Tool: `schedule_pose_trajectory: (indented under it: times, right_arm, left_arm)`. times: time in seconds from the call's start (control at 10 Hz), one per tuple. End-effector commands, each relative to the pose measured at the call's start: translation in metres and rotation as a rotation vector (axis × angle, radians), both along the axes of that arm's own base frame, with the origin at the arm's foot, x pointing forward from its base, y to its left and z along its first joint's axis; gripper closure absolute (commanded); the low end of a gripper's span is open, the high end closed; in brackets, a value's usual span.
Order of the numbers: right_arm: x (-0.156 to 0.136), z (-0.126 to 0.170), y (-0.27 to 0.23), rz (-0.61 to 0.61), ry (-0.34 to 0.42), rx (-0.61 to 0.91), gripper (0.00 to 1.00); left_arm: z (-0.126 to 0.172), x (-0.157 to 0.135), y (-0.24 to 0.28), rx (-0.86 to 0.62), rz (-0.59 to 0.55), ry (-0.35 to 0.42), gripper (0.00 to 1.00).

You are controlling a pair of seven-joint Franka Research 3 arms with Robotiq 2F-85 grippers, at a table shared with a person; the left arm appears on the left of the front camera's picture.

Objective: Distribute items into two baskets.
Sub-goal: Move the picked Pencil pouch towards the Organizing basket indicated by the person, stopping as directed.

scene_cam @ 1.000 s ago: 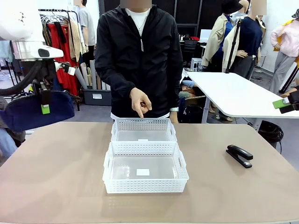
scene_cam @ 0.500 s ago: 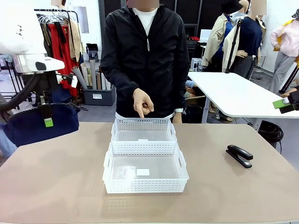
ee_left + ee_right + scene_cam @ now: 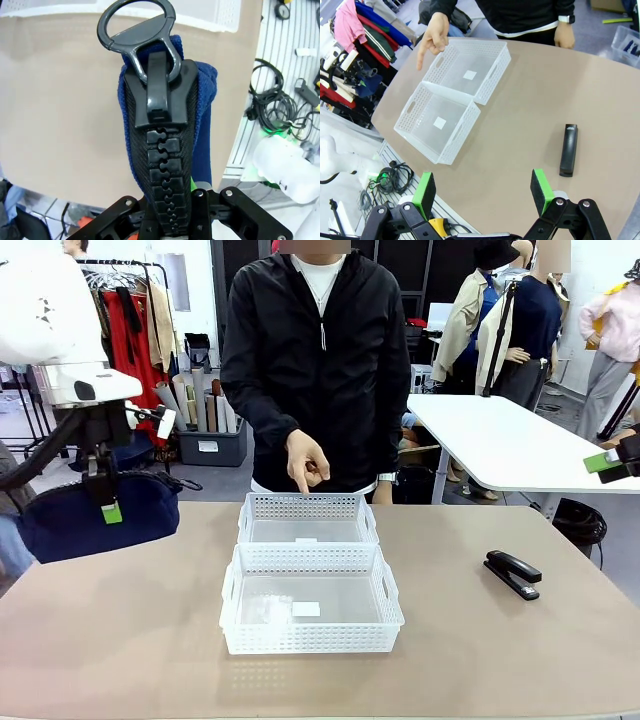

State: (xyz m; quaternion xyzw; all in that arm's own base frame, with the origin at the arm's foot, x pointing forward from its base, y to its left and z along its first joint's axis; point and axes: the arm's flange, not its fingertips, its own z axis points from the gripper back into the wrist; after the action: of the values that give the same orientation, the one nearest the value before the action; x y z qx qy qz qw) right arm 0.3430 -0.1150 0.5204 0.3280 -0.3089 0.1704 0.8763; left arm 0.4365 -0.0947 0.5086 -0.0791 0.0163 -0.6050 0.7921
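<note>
Navy fabric pouch (image 3: 60, 525) hangs beneath L claw (image 3: 105, 510), which is clamped shut on the pouch's top edge at the zip. In the wrist view the ring-shaped zip pull (image 3: 145, 30) lies just ahead of the claw. Near basket (image 3: 310, 640) & far basket (image 3: 305, 505), white, touching end to end, sit well to that claw's right on the bench (image 3: 120, 640). R claw (image 3: 482, 192): jaws wide apart, gripping nothing. Black stapler (image 3: 568, 149) lies on the bench ahead of it, well apart. Person's hand (image 3: 303, 462) points down at far basket's rim.

Pouch (image 3: 100, 518) aloft; stapler (image 3: 513, 574) right of baskets (image 3: 310, 640)
</note>
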Motion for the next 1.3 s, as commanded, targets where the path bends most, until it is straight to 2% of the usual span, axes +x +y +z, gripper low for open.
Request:
schedule_pose_trajectory:
  times: [0.0, 0.3, 0.6, 1.2]
  right_arm:
    - [0.001, 0.001, -0.001, 0.010, -0.015, -0.003, 0.00]
    - [0.001, 0.001, -0.001, 0.010, -0.015, -0.003, 0.00]
    - [0.001, 0.001, -0.001, 0.010, -0.015, -0.003, 0.00]
    - [0.001, 0.001, -0.001, 0.010, -0.015, -0.003, 0.00]
  left_arm:
    - [-0.008, 0.004, -0.011, -0.014, -0.049, 0.008, 1.00]
    - [-0.014, 0.008, -0.044, 0.015, -0.138, 0.015, 1.00]
    - [-0.016, 0.004, -0.063, 0.002, -0.154, 0.001, 1.00]
    - [-0.028, 0.011, -0.114, 0.003, -0.290, 0.081, 1.00]
